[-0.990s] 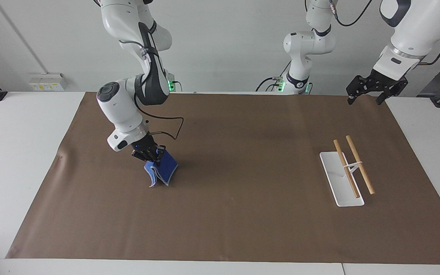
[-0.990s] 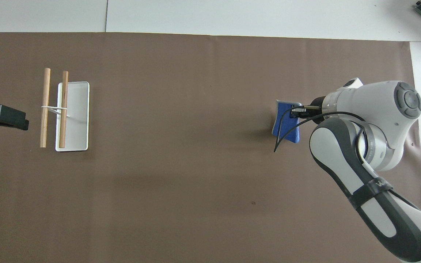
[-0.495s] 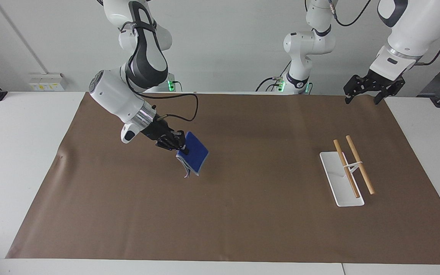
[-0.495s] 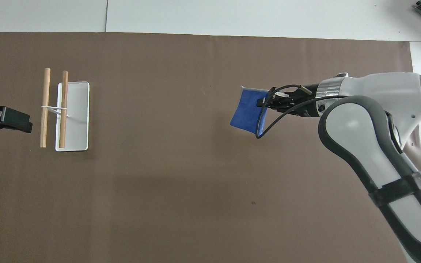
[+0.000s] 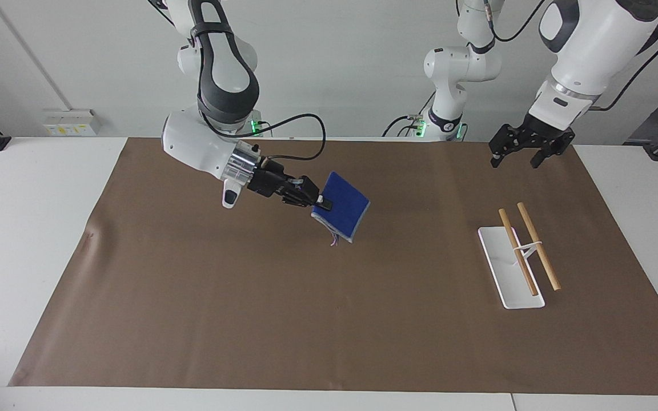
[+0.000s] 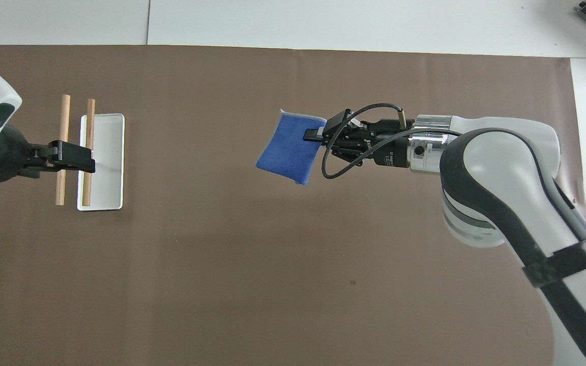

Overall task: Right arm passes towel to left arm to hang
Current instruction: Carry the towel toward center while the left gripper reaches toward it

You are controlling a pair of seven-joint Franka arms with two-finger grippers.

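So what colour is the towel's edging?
Pale grey-white, around the blue towel that the right tool holds; clearest in the overhead view.

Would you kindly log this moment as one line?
right end effector: shut on towel, aloft over mat | left end effector: open, empty, raised | handover: not yet

towel (image 5: 341, 213) lifted, carried toward table's middle

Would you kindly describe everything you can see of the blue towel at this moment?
The towel is a small blue rectangle of terry-like cloth with pale stitched edging and a few loose threads dangling from its lowest corner. It is off the table, tilted, hanging in the air over the middle of the brown mat. The right claw is shut on one edge; the rest hangs free. Nothing else touches it.
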